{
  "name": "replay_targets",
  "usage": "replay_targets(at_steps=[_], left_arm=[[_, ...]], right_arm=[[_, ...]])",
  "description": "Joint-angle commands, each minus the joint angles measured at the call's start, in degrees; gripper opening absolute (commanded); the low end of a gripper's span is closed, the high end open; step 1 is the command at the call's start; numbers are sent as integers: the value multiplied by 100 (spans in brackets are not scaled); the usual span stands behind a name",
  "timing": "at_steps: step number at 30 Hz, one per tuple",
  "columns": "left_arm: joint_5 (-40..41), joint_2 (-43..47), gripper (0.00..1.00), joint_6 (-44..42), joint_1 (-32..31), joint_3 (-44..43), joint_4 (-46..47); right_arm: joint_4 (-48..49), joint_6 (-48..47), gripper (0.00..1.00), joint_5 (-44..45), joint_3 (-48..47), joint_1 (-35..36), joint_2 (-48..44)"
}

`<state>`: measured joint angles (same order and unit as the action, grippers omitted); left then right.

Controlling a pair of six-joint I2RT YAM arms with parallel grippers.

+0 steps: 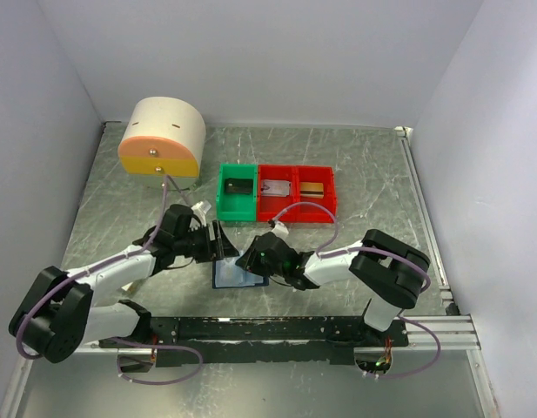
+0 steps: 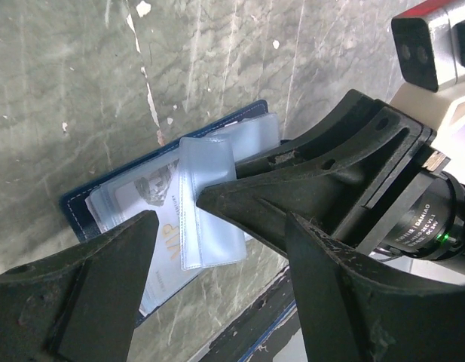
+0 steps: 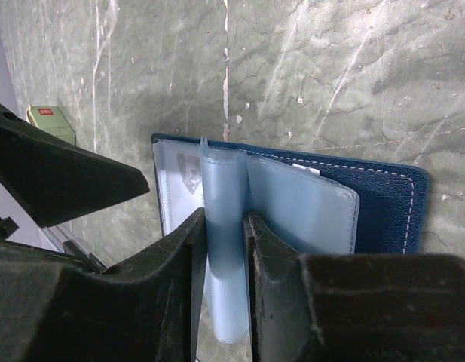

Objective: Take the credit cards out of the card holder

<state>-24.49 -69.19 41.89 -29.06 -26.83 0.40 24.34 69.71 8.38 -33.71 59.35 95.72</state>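
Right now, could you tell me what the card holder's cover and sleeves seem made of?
The card holder cover looks like matte, grained navy leather or leatherette, with pale edge stitching. The sleeves seem soft clear plastic: glossy, see-through, one curling.

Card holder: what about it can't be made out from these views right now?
Top external: card holder too small, its pockets unreadable.
Left wrist: right gripper covers part of it; left gripper hides the lower edge.
Right wrist: pinched clear sleeve, card inside or not unclear; credit cards inside uncountable.
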Motion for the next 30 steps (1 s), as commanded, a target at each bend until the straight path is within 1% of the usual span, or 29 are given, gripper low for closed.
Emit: replay_targets(at_steps=[1,3,8,12,14,18,19,24,27,30], left_arm=[[-245,-29,80,187,-70,231,765],[-346,-88,80,169,-82,290,891],[187,-148,78,161,-109,341,448],[237,-50,75,300,-126,581,642],[280,-150,72,294,-120,565,595],[197,-319,59,314,-188,514,676],[207,-326,57,307,-221,518,693],[338,-435,52,66,-331,352,412],[171,-595,52,8,-382,320,517],[93,-697,50,38,-460,328,663]], right_arm=[[-499,-30,26,73,176,-45,138],[-421,-13,26,32,201,-52,153],[-234,76,26,-21,314,-71,133],[-58,149,27,-89,456,-121,101],[121,192,27,-150,551,-157,79],[440,289,28,-299,699,-213,108],[507,307,28,-347,742,-239,131],[998,538,30,-492,980,-307,202],[1156,642,31,-478,1111,-344,172],[1091,644,32,-460,1124,-361,156]])
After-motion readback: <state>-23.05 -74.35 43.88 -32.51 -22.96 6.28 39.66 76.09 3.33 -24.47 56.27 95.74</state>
